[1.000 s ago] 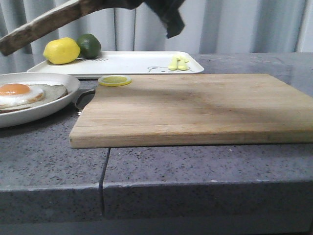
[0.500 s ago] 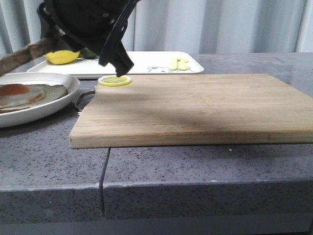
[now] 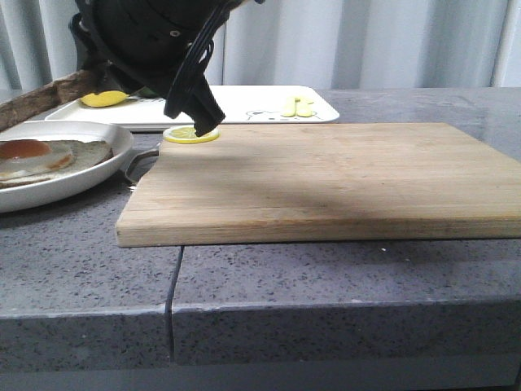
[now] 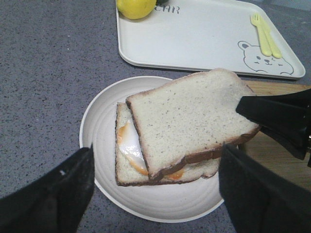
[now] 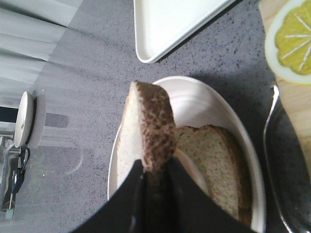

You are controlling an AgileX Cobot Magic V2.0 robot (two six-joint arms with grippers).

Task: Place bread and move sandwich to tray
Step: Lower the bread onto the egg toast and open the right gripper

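Right end effector (image 5: 151,170) grips the bread slice (image 4: 192,116) by its crust above the egg-topped slice (image 4: 127,150) on the round plate (image 4: 99,131), far left; left end effector (image 4: 155,187) hovers wide; release and transfer to tray (image 4: 204,34) remain.

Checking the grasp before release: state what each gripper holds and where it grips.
The right gripper pinches the bread by its crust edge, over the plate. The left gripper is open, holding nothing.
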